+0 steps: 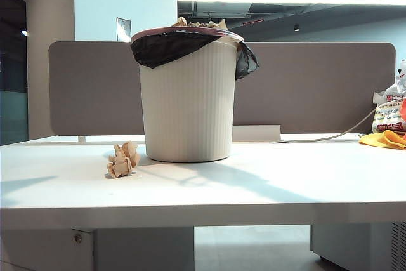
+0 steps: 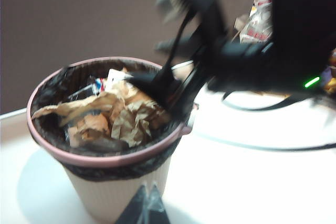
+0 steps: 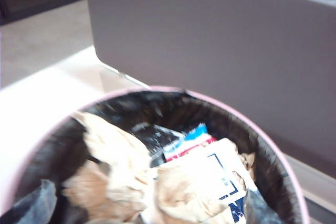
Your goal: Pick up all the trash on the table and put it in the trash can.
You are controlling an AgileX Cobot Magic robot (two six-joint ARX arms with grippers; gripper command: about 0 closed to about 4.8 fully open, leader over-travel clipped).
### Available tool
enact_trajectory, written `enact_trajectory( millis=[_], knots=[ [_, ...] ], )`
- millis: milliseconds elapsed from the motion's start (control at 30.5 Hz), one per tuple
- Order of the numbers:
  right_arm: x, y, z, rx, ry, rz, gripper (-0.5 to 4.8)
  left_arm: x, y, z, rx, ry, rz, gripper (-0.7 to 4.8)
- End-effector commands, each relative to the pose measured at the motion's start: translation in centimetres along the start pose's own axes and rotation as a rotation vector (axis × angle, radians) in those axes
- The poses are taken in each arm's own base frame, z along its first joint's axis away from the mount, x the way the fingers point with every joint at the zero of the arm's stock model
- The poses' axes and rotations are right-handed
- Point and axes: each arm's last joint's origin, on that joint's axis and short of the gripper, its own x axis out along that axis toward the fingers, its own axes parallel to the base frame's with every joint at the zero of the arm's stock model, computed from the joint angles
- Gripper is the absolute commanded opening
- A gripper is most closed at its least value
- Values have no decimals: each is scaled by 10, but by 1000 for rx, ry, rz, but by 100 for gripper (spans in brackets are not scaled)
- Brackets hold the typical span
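One wrinkly tan ball of trash [image 1: 120,160] lies on the white table [image 1: 266,185], just left of the trash can [image 1: 188,103]. More crumpled tan paper [image 2: 126,116] fills the can inside its black liner and also shows in the right wrist view [image 3: 113,153]. My right gripper [image 2: 157,40], blurred, hangs over the can's mouth with its fingers spread open and empty. Its own camera looks at a slant past the pink rim [image 3: 286,169], with no fingers in sight. My left gripper [image 2: 148,187] is shut and empty, close to the can's ribbed wall [image 2: 105,198].
A grey-brown partition panel [image 1: 317,87] stands behind the can. At the far right lie a yellow-orange cloth [image 1: 384,139], a printed white bag [image 1: 388,112] and a cable [image 1: 342,134]. White printed paper [image 3: 215,174] and a blue-red wrapper [image 3: 189,140] lie in the can.
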Motion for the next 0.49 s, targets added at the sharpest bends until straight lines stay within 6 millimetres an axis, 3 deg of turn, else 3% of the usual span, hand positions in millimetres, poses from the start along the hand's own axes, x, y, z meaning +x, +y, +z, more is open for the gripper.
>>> enact_trajectory(
  millis=[33,98,197,295,492],
  knots=[
    [-46,6,33,-3,-17,20,479,-12,-1,-1,3,25,-3,-5],
    [-65,14,41,-7,13,36,432,-19,0,-2,1,44,2,-5],
    [-93,22,53,-2,29,105,433,-35,-1,-1,0,46,2,-5],
    [-116,44,61,-9,57,185,436,-53,-1,1,1,23,-1,-5],
    [-136,96,52,-83,229,335,446,-88,-1,-6,1,71,3,-5]
  ],
)
